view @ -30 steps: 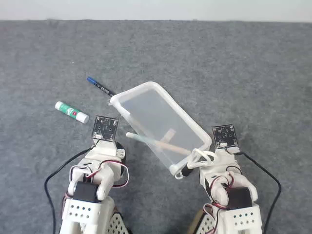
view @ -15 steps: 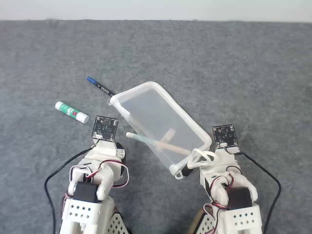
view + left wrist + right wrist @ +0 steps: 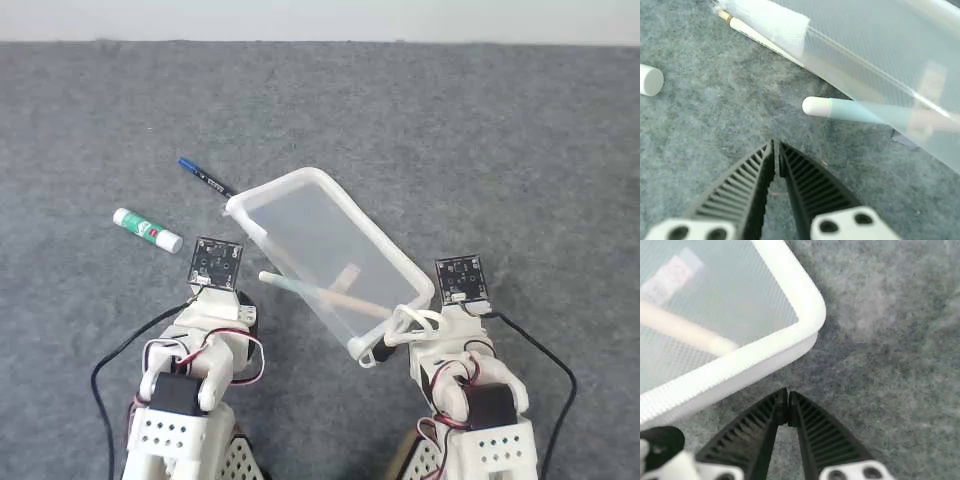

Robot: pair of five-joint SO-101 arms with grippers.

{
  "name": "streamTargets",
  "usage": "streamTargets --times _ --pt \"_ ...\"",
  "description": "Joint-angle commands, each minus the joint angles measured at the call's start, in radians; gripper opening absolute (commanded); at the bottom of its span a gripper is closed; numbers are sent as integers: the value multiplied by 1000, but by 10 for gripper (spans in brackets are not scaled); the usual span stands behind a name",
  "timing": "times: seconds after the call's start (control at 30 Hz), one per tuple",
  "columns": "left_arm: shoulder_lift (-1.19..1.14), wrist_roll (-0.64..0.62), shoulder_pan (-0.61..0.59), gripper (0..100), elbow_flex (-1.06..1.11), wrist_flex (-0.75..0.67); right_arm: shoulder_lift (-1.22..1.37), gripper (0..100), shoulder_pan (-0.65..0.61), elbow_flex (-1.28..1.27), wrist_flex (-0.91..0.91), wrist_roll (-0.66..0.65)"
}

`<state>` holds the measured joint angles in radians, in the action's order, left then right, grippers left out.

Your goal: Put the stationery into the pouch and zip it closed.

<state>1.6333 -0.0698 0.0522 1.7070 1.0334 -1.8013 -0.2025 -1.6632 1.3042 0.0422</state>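
Note:
A clear mesh pouch (image 3: pixel 325 250) with a white rim lies slanted at the table's middle. A pale blue pen (image 3: pixel 300 287) sticks out of its long open side, its white cap (image 3: pixel 816 106) clear of the pouch. A pencil (image 3: pixel 760 38) lies under the pouch's far corner. A blue pen (image 3: pixel 205 178) pokes out beyond that corner, and a glue stick (image 3: pixel 147 230) lies to the left. My left gripper (image 3: pixel 776 148) is shut and holds nothing, just short of the pale pen. My right gripper (image 3: pixel 787 394) is shut beside the pouch's near corner (image 3: pixel 807 310).
Grey carpet (image 3: pixel 500 150) covers the table. The pouch's white zipper loop (image 3: pixel 412 322) and dark pull (image 3: pixel 378 352) lie at its near corner, close to the right arm. Open carpet stretches behind and to the right.

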Motion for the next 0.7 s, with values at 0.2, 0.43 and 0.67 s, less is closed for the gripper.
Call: streamTargets --times 0.2,0.43,0.67 --pt "18 -5 -3 12 -15 -26 -13 7 7 -20 4 9" --pt "18 -5 -3 12 -15 -26 -13 7 7 -20 4 9" --pt "18 -9 5 12 -15 -26 -13 7 4 -20 4 9"
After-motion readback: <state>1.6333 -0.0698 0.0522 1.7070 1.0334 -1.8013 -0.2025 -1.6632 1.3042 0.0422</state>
